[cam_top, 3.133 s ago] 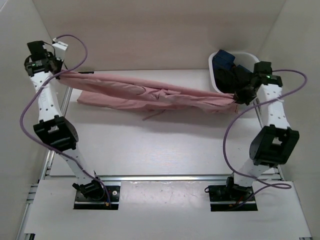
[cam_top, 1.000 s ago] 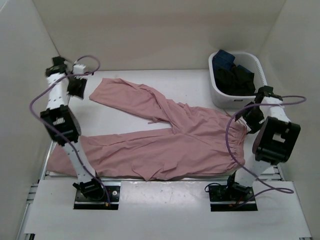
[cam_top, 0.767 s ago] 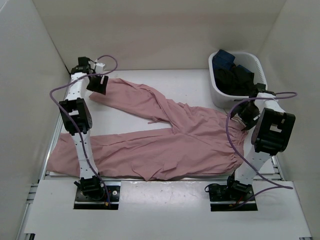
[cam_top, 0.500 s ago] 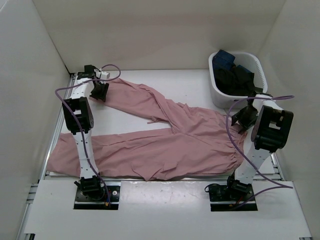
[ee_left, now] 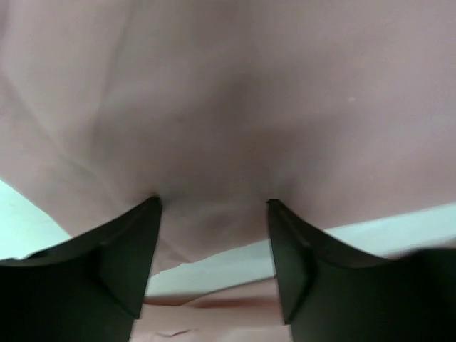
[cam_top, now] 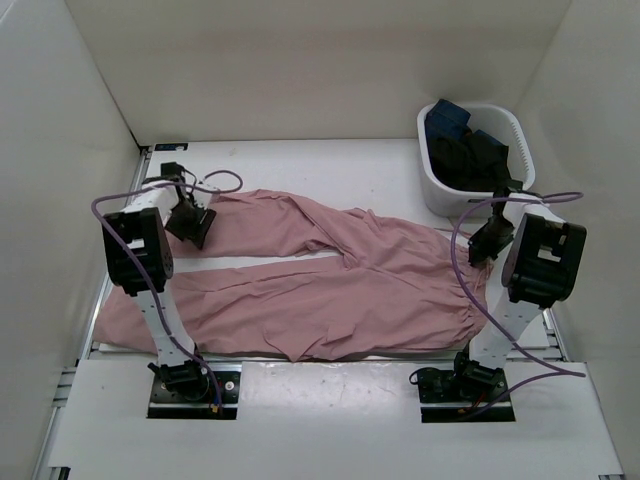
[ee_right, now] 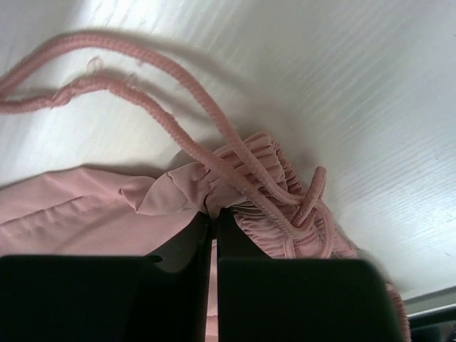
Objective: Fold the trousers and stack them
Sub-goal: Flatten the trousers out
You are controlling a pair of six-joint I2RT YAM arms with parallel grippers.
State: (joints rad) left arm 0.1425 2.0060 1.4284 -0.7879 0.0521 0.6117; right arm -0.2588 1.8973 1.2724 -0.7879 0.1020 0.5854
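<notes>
The dusty-pink trousers (cam_top: 330, 290) lie spread on the table, legs pointing left, waistband at the right. The far leg now runs close beside the near leg. My left gripper (cam_top: 192, 225) sits over the far leg's end. In the left wrist view its fingers (ee_left: 135, 249) stand wide apart, with pink fabric (ee_left: 228, 107) across the gap and a strip of bare table below it. My right gripper (cam_top: 482, 245) is at the waistband's far corner. Its jaws (ee_right: 213, 212) are pressed together on the gathered waistband (ee_right: 263, 171), and the drawstring (ee_right: 142, 78) trails across the table.
A white basket (cam_top: 445, 195) holding dark navy and black clothes (cam_top: 470, 150) stands at the back right, just behind my right gripper. White walls enclose the table on the left, back and right. The near leg's end reaches the table's left edge (cam_top: 105, 330).
My left gripper moved nearer, and the far leg swung in with it to lie beside the near leg. My right gripper went from open to shut on the waistband corner.
</notes>
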